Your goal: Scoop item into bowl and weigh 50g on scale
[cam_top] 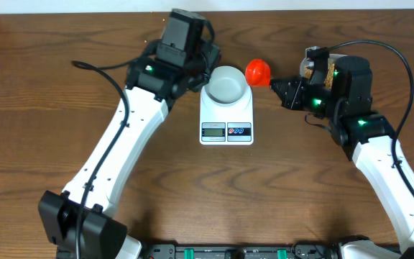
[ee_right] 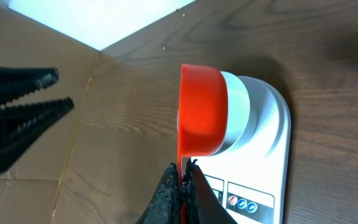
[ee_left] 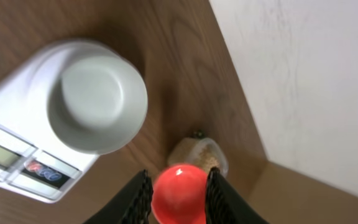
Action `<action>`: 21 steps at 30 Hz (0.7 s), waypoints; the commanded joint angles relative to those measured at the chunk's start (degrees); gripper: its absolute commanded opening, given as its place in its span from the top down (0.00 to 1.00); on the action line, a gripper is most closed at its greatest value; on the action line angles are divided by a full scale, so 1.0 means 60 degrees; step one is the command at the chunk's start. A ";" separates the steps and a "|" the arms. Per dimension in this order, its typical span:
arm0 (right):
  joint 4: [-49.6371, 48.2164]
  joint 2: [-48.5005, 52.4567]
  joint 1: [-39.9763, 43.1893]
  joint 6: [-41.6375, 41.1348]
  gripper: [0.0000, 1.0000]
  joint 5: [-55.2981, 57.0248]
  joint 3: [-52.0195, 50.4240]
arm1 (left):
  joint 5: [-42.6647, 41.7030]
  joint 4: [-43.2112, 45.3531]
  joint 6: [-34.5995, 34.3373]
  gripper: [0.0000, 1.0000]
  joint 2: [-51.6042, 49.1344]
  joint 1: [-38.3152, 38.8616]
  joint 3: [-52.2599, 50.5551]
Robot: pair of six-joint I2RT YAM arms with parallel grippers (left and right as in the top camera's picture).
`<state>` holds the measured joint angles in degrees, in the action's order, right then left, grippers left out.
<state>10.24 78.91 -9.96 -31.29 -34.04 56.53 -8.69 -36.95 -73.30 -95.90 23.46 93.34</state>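
Observation:
The white scale point(cam_top: 226, 119) lies mid-table with the white bowl point(cam_top: 225, 84) on it; the bowl point(ee_left: 97, 98) looks empty. My right gripper point(cam_top: 275, 84) point(ee_right: 184, 167) is shut on the thin handle of a red scoop point(cam_top: 259, 72) point(ee_right: 201, 112), whose cup hangs just right of the bowl; its inside is hidden. My left gripper point(cam_top: 207, 63) point(ee_left: 179, 175) hovers at the bowl's left rim, jaws part open and empty; the scoop point(ee_left: 179, 196) shows beyond the gap. Tan beans point(ee_left: 194, 157) fill a clear tub point(cam_top: 309, 68) behind the right arm.
The table's far edge meets a white wall point(ee_left: 303, 81) right behind the scale and tub. A cardboard panel point(ee_right: 36, 180) stands at the table's left side. The left arm point(cam_top: 113, 155) lies diagonally over the left half, the right arm point(cam_top: 394, 173) over the right.

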 commanded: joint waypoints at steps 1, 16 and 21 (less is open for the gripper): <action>0.0255 -0.0073 0.0029 0.0608 0.99 0.0015 0.0299 | 0.0036 0.0040 0.2306 0.69 0.0091 -0.0379 0.0051; 0.3687 -0.0080 0.0033 0.2765 0.99 0.1483 0.2707 | 0.0036 0.0321 0.8768 0.62 0.0805 -0.1144 0.0051; 0.4437 -0.0080 0.0113 0.3166 0.99 0.1716 0.3315 | 0.0033 0.0138 1.0142 0.46 0.1260 -0.1351 0.0051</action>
<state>35.79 78.91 -9.85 -15.73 -25.58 73.80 -8.67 -35.73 -21.74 -90.83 16.32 93.34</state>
